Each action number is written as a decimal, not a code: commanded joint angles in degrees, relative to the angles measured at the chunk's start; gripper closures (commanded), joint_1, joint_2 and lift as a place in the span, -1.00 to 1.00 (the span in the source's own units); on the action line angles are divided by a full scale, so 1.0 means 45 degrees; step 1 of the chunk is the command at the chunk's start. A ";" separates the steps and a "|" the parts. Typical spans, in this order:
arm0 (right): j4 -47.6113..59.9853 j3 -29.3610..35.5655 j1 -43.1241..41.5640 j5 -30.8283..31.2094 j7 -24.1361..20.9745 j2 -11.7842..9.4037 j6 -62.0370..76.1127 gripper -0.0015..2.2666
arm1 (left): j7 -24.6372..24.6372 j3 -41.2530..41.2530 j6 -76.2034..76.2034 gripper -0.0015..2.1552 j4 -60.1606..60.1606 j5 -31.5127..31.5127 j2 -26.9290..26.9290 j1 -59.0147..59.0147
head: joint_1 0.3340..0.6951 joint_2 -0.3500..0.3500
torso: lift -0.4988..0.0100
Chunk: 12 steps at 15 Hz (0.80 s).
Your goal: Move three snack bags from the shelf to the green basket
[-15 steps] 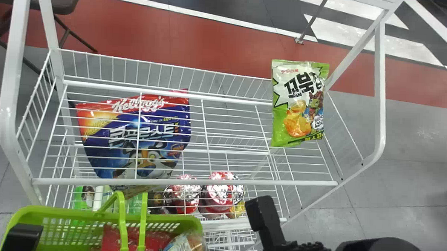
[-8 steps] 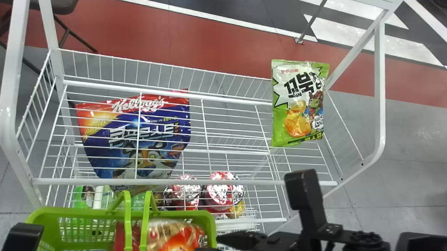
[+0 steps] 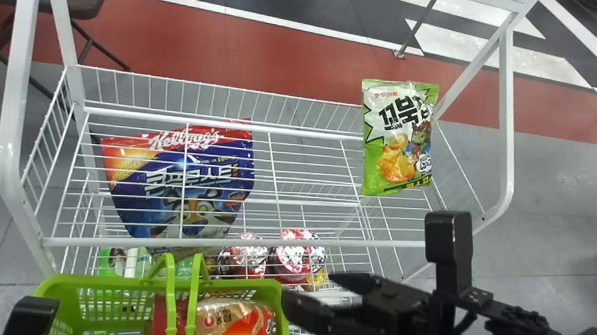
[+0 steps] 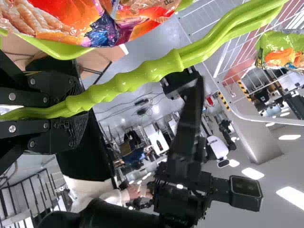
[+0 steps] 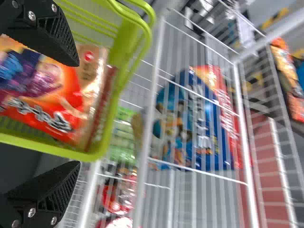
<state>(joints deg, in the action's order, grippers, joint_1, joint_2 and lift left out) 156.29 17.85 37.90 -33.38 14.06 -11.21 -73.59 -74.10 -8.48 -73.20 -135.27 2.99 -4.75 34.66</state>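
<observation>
In the head view, my left gripper (image 3: pixel 30 317) is at the bottom left corner. The left wrist view has my left gripper (image 4: pixel 76 107) shut on the handle of the green basket. That green basket (image 3: pixel 51 290) stands in front of the shelf, with a gold-orange snack bag (image 3: pixel 236 323) and a dark red bag (image 3: pixel 160 317) inside. My right gripper (image 3: pixel 309 289) is at the basket's right rim; in the right wrist view the right gripper (image 5: pixel 77 114) is open, its fingers spread near the orange bag (image 5: pixel 52 85). A green-and-white snack bag (image 3: pixel 399 136) lies at the shelf's right end.
A blue-and-red cereal bag (image 3: pixel 187 183) lies on the left of the white wire shelf (image 3: pixel 297 202). Red packages (image 3: pixel 294 263) and green ones are on a lower level. White frame posts (image 3: pixel 507 121) rise at both sides, and a shelf bar runs along the front.
My right arm has risen, bringing its gripper up to the basket's rim. The basket has shifted slightly right, and the gold-orange bag now lies flatter in it.
</observation>
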 commanded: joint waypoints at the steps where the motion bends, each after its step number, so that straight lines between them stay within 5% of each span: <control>1: -0.1431 -0.1369 0.0816 0.2047 0.0430 0.0109 0.5659 -0.92 | 0.0002 -0.0068 0.0182 0.71 0.0392 0.0038 0.0000 -0.0182 | 1.00 -1.00 | 0.79; 4: -0.3150 -0.2248 0.2007 0.3180 0.0294 0.0070 1.1245 -0.92 | -0.0096 -0.0048 0.0377 0.71 0.0509 0.0116 -0.0039 -0.0221 | 1.00 -1.00 | 0.79; 12: -0.5474 -0.4416 0.3745 0.5387 -0.1699 -0.0477 1.7690 -0.92 | -0.0233 0.0303 0.0807 0.71 0.0744 0.0331 -0.0117 -0.0065 | 1.00 -1.00 | 0.79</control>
<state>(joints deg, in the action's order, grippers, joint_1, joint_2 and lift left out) 132.85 -1.03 54.47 -9.31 6.62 -13.25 4.29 -75.04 -7.32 -69.58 -131.99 4.22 -5.15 34.40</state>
